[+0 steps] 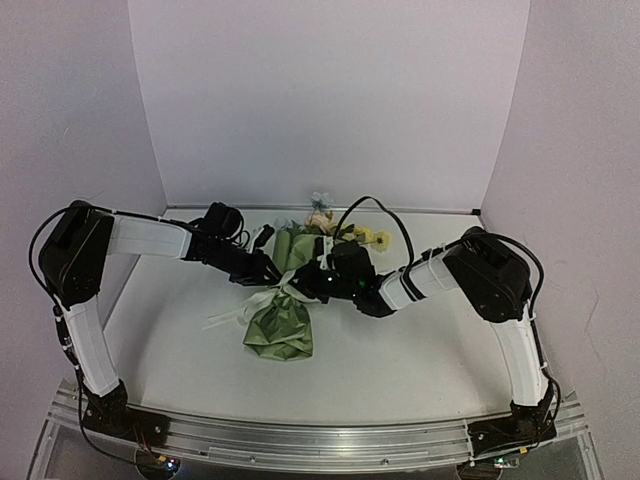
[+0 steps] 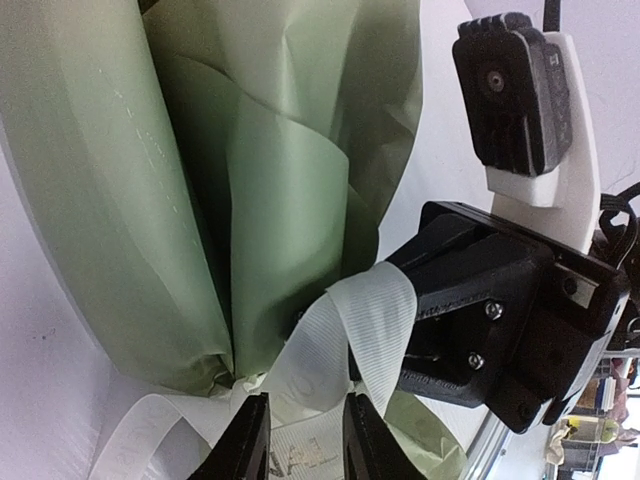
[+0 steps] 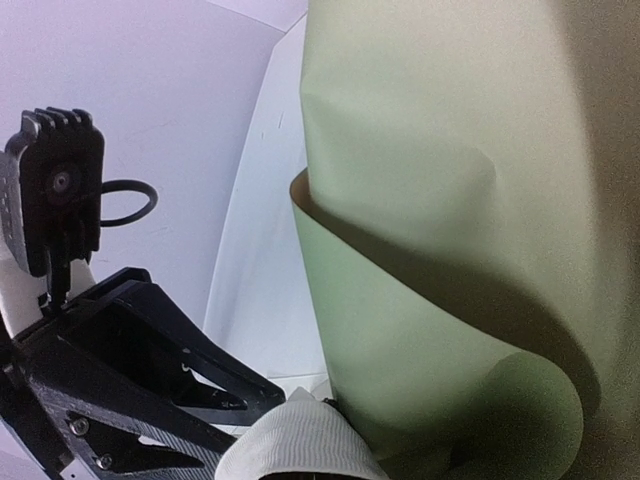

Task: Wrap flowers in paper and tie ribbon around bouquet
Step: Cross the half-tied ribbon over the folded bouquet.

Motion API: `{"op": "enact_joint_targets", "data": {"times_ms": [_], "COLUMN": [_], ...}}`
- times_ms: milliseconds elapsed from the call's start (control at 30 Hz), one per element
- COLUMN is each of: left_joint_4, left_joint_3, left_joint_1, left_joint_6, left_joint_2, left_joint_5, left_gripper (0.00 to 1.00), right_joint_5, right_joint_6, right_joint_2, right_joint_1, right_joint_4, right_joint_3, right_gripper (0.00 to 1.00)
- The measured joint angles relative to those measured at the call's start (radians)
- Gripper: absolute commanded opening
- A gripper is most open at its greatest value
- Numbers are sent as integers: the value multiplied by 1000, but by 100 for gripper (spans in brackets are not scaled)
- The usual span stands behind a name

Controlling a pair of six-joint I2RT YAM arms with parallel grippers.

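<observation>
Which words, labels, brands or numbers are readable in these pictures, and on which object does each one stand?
Narrow cream-white ribbon: dark printed letters show between the fingers of the left gripper, but they are cut off and blurred; no word can be read.
Creased olive-green paper: no text.
Elsewhere, in all three views: nothing readable.

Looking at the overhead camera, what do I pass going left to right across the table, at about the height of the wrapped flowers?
Left arm's elbow → left end effector → bouquet → right end effector → right arm's elbow.
</observation>
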Motion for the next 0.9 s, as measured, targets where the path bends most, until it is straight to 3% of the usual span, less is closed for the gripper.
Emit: {"op": "enact_joint_targets", "data": {"times_ms": [367,900], "left_joint_4": [0,16], "left_joint_3": [-8,-10], "left_joint_1": [-9,-9], "left_joint_6": [5,-3], "left_joint_2": [0,-19], "left_joint_5": [-12,-106], "left_gripper": [36,26], "right_joint_5": [-6,-86], "right_joint_6": [-3,-1], "right_joint_2": [0,46], "right_joint_1": [0,1], "right_joint_4": [-16,-14], "right_joint_3": [21,50], "right_gripper": [0,0]}}
